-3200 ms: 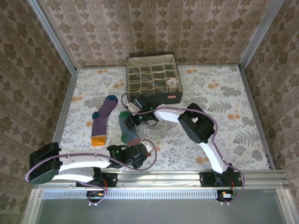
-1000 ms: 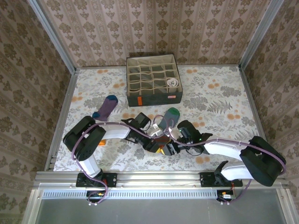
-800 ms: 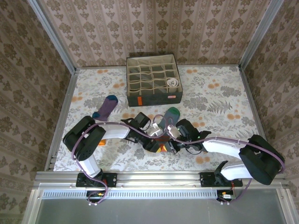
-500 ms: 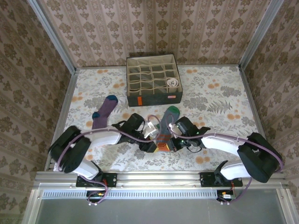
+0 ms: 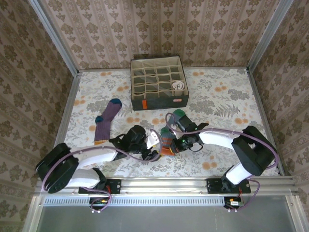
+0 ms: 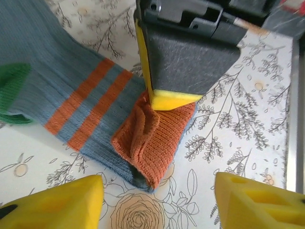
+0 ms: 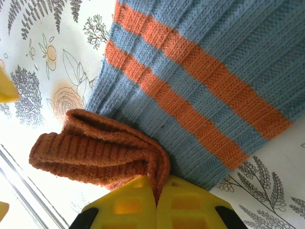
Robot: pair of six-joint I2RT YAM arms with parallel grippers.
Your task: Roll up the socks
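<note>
Right end effector pinches the striped sock's orange cuff, mid-frame on the surface. I see the sock stretch up toward its green toe. Left end effector hangs spread wide beside the cuff.

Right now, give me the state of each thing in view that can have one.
striped sock: lying flat, orange cuff folded over
purple sock: flat, unrolled
box: open top
white sock: tucked in a box compartment
left pincer: open, empty
right pincer: shut on the striped sock's cuff
</note>
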